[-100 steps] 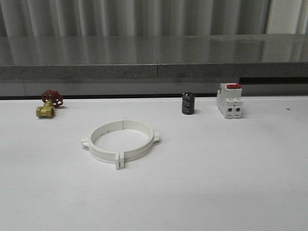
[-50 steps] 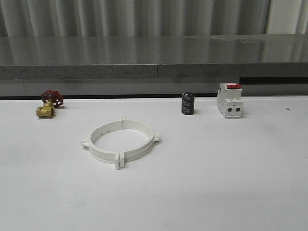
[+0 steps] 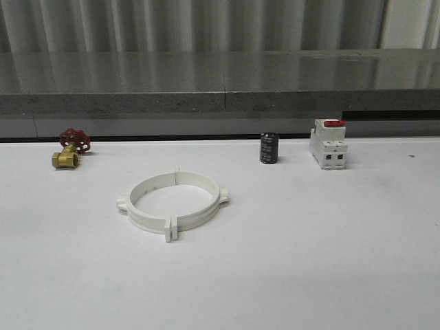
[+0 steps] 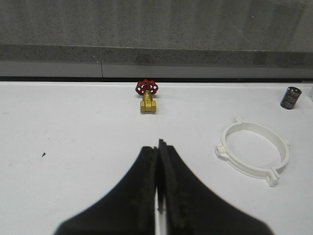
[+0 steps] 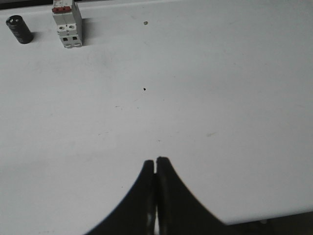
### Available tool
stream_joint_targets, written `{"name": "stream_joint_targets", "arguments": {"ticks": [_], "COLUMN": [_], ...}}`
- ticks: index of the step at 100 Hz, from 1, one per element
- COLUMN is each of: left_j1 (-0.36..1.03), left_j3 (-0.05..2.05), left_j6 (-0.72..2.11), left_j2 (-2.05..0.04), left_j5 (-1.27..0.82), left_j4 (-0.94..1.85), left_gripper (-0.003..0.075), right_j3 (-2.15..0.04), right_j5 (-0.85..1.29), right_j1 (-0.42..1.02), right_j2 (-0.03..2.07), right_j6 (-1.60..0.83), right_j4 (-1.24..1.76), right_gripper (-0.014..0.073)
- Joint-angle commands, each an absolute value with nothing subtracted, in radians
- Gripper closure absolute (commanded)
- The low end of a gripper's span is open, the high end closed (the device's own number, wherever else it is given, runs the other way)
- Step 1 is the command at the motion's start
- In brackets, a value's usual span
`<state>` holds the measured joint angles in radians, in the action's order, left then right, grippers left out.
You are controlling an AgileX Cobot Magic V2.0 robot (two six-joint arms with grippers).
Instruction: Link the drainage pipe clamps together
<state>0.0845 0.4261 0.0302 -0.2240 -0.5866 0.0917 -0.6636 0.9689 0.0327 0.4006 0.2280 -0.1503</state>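
The two white drainage pipe clamps (image 3: 173, 201) lie on the white table joined into one ring, tabs meeting at the front and back. The left wrist view shows the same clamps (image 4: 253, 152) off to one side of my left gripper (image 4: 159, 145), which is shut with nothing in it and well apart from the ring. My right gripper (image 5: 155, 161) is also shut and empty, over bare table far from the ring.
A brass valve with a red handwheel (image 3: 71, 148) stands at the back left. A black cylinder (image 3: 269, 148) and a white boxy switch with a red top (image 3: 328, 144) stand at the back right. A grey ledge (image 3: 220, 89) borders the table's far edge.
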Motion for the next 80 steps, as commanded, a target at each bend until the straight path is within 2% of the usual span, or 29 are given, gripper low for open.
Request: {"name": "stream_joint_targets", "arguments": {"ticks": [1, 33, 80], "left_j1": [0.083, 0.083, 0.083], "left_j3": [0.45, 0.45, 0.45], "left_j6": [0.028, 0.028, 0.028], "left_j2": [-0.234, -0.234, -0.234], "left_j5": [-0.517, -0.517, -0.517], "left_j4": [0.105, 0.105, 0.105], "left_gripper": [0.0741, 0.0741, 0.0741], "right_j3": [-0.686, -0.671, -0.24], "right_j5": [0.911, 0.875, 0.333], "right_j1": [0.026, 0.026, 0.027], "right_j2": [0.406, 0.394, 0.051], "right_j6": [0.218, 0.218, 0.176], "right_j4": [-0.174, -0.186, -0.103], "right_gripper": [0.0662, 0.0662, 0.0662]}}
